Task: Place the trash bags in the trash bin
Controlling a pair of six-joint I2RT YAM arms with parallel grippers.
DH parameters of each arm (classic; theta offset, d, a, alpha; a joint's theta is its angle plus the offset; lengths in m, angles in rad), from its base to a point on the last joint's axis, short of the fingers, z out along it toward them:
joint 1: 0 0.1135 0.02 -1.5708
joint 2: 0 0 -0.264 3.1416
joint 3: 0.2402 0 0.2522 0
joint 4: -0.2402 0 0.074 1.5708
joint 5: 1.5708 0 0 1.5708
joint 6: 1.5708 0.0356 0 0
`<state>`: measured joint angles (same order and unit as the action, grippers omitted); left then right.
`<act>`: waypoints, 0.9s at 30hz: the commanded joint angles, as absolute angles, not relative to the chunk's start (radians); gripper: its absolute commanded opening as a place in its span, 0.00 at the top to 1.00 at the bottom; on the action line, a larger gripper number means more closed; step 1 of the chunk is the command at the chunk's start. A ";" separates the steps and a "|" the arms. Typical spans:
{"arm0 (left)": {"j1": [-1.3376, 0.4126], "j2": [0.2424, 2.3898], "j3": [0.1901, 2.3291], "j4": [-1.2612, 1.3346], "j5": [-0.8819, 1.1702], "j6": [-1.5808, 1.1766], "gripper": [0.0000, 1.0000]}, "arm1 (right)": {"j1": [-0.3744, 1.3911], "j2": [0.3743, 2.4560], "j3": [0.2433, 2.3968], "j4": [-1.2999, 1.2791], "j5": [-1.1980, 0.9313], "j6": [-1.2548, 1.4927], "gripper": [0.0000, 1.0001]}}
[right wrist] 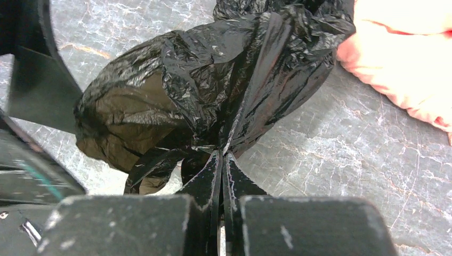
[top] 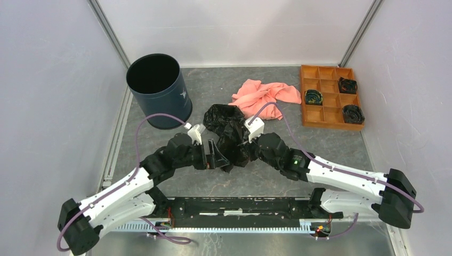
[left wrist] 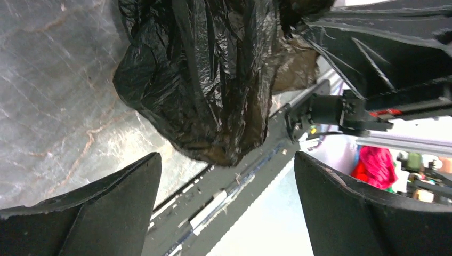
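The black trash bag [top: 228, 128] is crumpled at mid-table, between the two grippers. It also shows in the left wrist view [left wrist: 202, 80] and the right wrist view [right wrist: 213, 90]. My right gripper [right wrist: 223, 154] is shut on a gathered fold of the bag and pinches it tight; from above it sits at the bag's right side [top: 250, 145]. My left gripper [left wrist: 226, 176] is open and empty, with the bag hanging just beyond its fingertips; from above it is at the bag's left side [top: 213, 152]. The navy trash bin [top: 158, 90] stands upright at the far left.
A salmon-pink cloth [top: 265, 97] lies just behind the bag and shows at the top right of the right wrist view [right wrist: 405, 53]. An orange compartment tray [top: 329, 97] holding three dark rolls stands at the far right. White walls enclose the table.
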<state>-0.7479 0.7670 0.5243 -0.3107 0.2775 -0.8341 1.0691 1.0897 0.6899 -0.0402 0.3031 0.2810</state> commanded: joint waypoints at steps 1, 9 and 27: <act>-0.793 0.862 0.554 -0.199 0.117 -0.772 0.03 | 1.045 1.077 0.746 -0.033 0.219 0.240 1.00; -0.782 0.943 0.645 -0.334 -0.194 -0.689 0.66 | 1.028 1.077 0.773 -0.160 0.235 0.124 1.00; -0.779 1.116 0.912 -0.466 0.104 -0.412 0.98 | 1.029 1.093 0.710 -0.123 0.321 -0.011 0.24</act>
<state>-0.7807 1.0832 0.8265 -0.4221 -0.0212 -0.5087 1.0275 1.1088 0.6960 -0.2153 0.4461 0.0387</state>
